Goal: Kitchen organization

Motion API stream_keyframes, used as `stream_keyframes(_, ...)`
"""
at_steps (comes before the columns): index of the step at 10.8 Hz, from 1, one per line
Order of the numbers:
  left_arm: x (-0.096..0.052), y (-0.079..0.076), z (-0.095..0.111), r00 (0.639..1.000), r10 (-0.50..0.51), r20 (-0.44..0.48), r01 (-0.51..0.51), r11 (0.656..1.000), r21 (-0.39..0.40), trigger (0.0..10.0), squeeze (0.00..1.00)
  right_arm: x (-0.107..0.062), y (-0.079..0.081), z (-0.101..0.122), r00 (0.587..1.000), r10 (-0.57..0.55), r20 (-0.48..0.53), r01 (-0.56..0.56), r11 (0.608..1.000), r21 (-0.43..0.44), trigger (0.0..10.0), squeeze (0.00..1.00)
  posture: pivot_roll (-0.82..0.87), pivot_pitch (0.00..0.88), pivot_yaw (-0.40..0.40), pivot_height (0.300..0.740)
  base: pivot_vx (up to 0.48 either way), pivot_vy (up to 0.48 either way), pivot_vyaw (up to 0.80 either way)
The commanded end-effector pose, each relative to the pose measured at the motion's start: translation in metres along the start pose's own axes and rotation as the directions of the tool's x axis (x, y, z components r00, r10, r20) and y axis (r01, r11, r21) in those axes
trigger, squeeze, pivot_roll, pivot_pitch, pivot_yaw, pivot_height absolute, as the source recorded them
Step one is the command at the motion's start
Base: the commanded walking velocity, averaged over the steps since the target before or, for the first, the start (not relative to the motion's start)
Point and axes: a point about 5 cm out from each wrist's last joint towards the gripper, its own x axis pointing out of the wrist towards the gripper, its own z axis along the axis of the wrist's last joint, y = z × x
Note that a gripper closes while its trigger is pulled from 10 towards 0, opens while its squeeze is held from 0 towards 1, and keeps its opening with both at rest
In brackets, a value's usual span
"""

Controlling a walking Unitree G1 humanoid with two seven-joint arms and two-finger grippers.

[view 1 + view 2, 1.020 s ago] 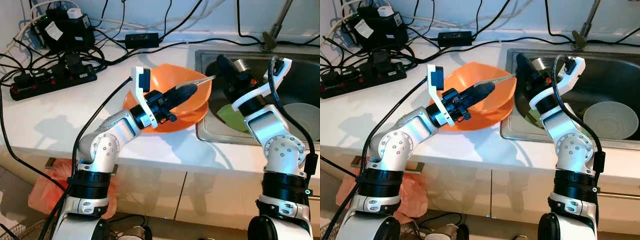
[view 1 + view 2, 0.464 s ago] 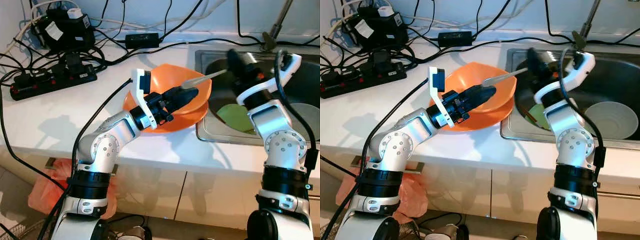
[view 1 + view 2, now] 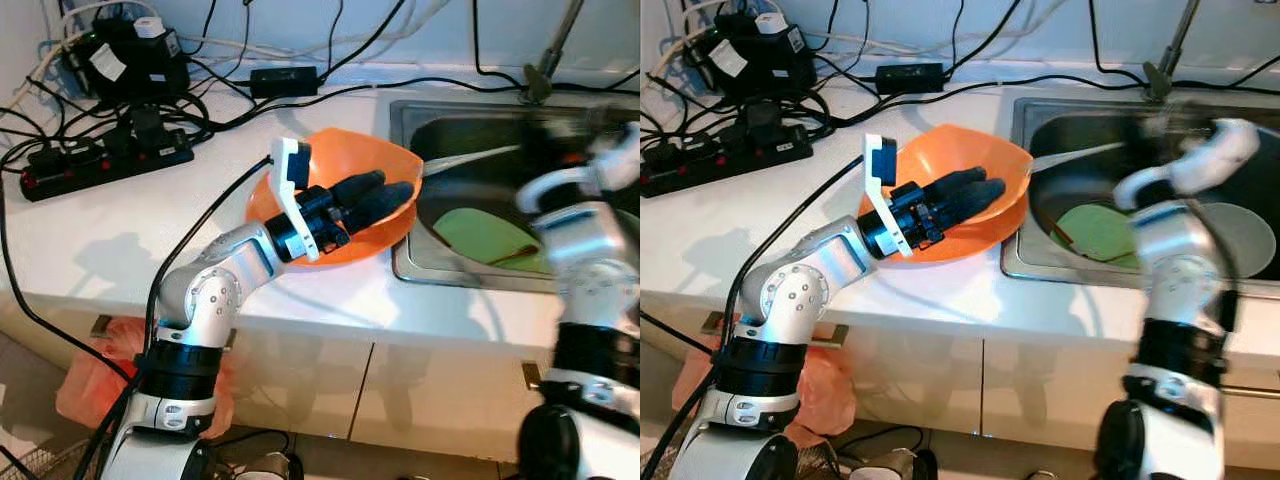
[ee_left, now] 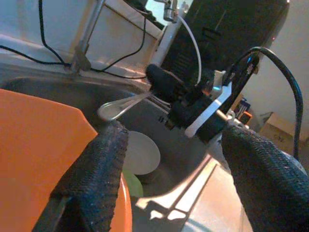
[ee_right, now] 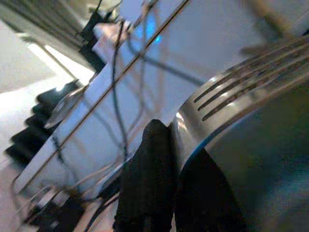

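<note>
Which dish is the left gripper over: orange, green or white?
The orange bowl on the counter: the left gripper lies across it. The green plate and white bowl sit in the sink.

White countertop [image 3: 90,240], carrying at its back left a black power strip [image 3: 105,160], a black charger box [image 3: 135,55] and a black adapter [image 3: 285,78], all among tangled black cables. Pale cabinet fronts [image 3: 400,385] below the counter edge. Orange plastic bag [image 3: 85,385] hanging from a cabinet handle, lower left.
</note>
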Motion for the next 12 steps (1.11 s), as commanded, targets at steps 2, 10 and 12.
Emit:
stream_keyframes(2,-0.001,-0.001,0.001,1.000,-0.002,-0.007,0.002,0.999,0.033,10.0,1.00,0.002,-0.006,0.015,0.998,-0.024,0.057,0.026,1.000,-0.018,0.0,0.00,0.05,0.059,0.057,0.740,0.000,0.000,0.00)
stream_keyframes(10,0.006,0.001,0.014,0.995,0.059,-0.080,-0.021,0.912,0.410,10.0,0.31,-0.012,-0.044,-0.002,0.977,-0.153,-0.146,0.030,0.782,-0.622,10.0,0.00,0.05,0.048,0.068,0.740,0.000,0.000,0.00)
stream_keyframes(12,0.006,0.003,0.014,0.994,0.059,-0.094,-0.010,0.890,0.456,10.0,0.00,-0.014,-0.048,-0.011,0.961,-0.159,-0.224,-0.038,0.732,-0.680,10.0,0.00,0.05,0.043,0.069,0.740,0.000,0.000,0.00)
